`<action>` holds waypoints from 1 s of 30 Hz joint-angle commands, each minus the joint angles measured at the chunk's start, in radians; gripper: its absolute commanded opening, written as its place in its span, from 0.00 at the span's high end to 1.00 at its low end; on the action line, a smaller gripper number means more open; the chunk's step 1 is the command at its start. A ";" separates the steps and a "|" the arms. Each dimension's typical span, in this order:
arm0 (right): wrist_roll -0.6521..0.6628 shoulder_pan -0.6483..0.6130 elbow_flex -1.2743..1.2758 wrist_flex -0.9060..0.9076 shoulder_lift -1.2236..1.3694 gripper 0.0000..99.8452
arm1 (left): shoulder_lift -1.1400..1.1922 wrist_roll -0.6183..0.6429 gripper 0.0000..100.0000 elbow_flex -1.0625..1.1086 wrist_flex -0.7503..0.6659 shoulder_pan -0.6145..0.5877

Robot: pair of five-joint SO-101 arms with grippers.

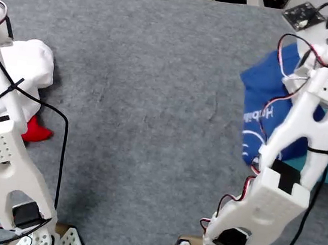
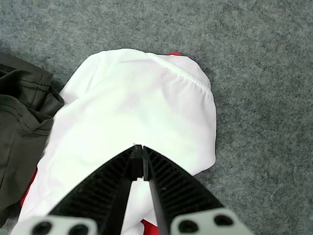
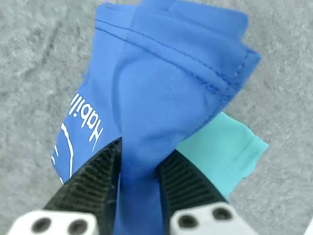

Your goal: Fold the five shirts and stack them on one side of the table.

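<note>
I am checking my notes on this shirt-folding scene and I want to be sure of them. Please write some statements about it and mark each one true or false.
1. The right gripper is shut on a fold of the blue shirt. True.
2. The white shirt lies below the right gripper. False: it lies below the left gripper.
3. A teal shirt lies partly under the blue shirt. True.
4. The left gripper is wide open. False: its fingers are together.
5. A dark shirt lies beside the white shirt. True.
</note>
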 commanded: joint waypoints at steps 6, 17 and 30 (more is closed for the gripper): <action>0.063 0.079 -0.012 -0.038 -0.056 1.00 | -0.064 -0.006 0.98 -0.005 0.011 -0.014; 0.078 0.151 -0.064 -0.043 -0.050 1.00 | -0.064 -0.006 0.98 -0.005 0.011 -0.014; 0.104 0.263 -0.030 -0.203 0.077 1.00 | -0.064 -0.006 0.98 -0.005 0.011 -0.014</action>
